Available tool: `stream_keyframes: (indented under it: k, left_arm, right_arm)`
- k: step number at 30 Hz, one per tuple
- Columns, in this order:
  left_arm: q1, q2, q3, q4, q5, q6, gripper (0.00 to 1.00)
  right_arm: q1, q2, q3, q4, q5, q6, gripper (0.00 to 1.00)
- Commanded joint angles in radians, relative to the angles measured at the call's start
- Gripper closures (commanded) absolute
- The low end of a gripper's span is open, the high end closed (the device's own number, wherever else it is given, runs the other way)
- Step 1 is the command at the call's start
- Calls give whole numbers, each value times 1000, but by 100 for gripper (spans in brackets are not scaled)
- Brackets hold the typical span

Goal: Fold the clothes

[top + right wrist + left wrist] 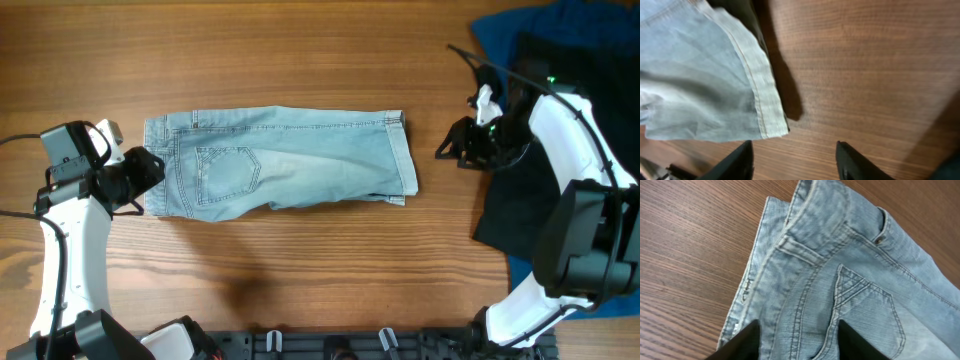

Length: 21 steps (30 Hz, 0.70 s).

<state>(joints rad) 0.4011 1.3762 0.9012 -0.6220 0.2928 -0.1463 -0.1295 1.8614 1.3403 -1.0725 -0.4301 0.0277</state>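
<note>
The light blue denim shorts point(275, 160) lie flat on the wooden table, folded in half lengthwise, waistband to the left and cuffed hems to the right, one back pocket facing up. My left gripper point(150, 172) is open at the waistband end, its fingers spread over the denim beside the pocket point(799, 330); the waistband and belt loop point(800, 250) show there. My right gripper point(447, 148) is open and empty above bare wood, a short way right of the hems. The cuffed hem point(762, 85) shows in the right wrist view, apart from the fingers point(795, 155).
A large black garment point(535, 170) lies on a dark blue cloth point(520, 30) at the table's right side, under the right arm. A black rail with clips point(330, 345) runs along the front edge.
</note>
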Motion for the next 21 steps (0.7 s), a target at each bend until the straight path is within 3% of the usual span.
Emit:
stream_keyframes:
  k: [1, 5, 8, 9, 10, 11, 15, 19, 20, 21]
  left_arm:
    - [0, -11, 2, 2, -5, 8, 42]
    - [0, -11, 2, -18, 0, 4, 40]
    - [0, -9, 2, -25, 10, 4, 51]
    - [0, -9, 2, -27, 11, 4, 71]
    - [0, -9, 2, -29, 10, 4, 85]
    - [0, -9, 2, -30, 10, 4, 94]
    - [0, -9, 2, -31, 10, 4, 96]
    - [0, -9, 2, -38, 10, 4, 96]
    - [0, -9, 2, -38, 10, 4, 96]
    - [0, -9, 2, -38, 10, 4, 79]
  right_arm:
    - [43, -5, -137, 130, -72, 0, 32]
    - [124, -5, -264, 347, -129, 19, 32]
    - [217, -4, -330, 493, -137, 61, 35]
    - [253, -4, -338, 516, -140, 61, 44]
    - [278, -4, -338, 519, -133, 61, 75]
    - [288, -5, -337, 518, -112, 62, 84]
    - [249, -23, -286, 399, 110, 134, 95]
    - [186, -70, -248, 287, 243, 137, 92]
    - [182, -72, -248, 282, 239, 140, 64]
    - [182, -72, -248, 278, 239, 140, 44]
